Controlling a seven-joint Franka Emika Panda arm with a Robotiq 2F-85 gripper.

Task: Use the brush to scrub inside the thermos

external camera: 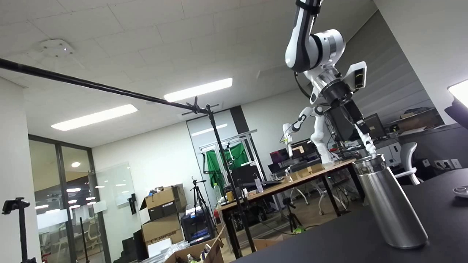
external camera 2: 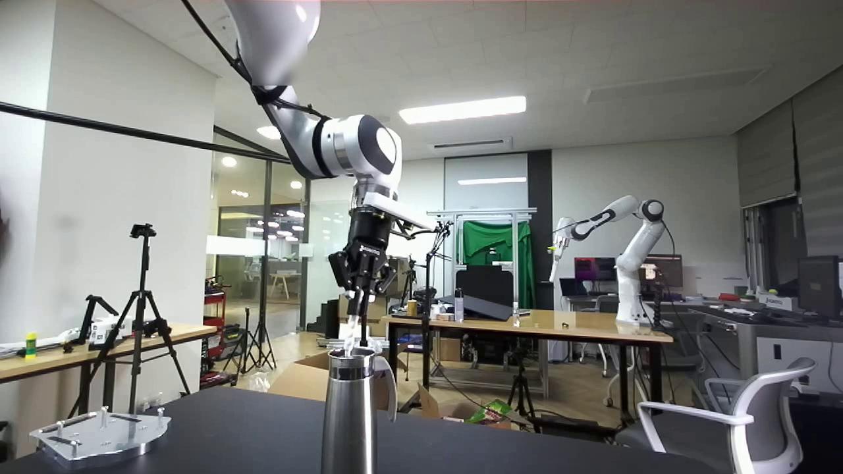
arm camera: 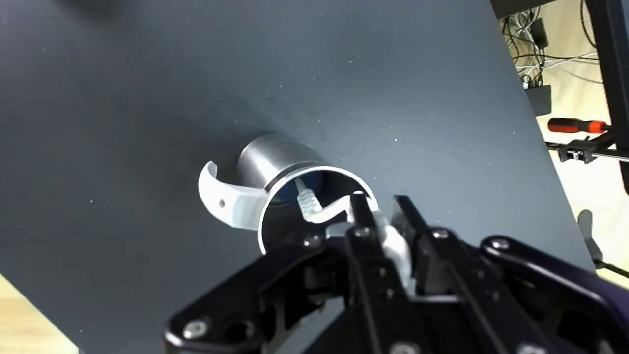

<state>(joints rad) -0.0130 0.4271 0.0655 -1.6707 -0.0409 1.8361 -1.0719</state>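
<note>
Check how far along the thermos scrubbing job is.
Done: the brush is gripped and partly inside the open thermos. In hand: the end effector holds it there, probably for scrubbing; strokes can't be confirmed. Left: likely letting go of the brush there, then withdrawal of the empty gripper.

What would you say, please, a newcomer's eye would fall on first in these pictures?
Most likely the white robot arm, which hangs down from the top edge in both exterior views, its black gripper holding a white brush. Next, probably, the steel thermos standing on the black table, with the brush partly inside it. Farther back, another white arm stands on a wooden table.
</note>
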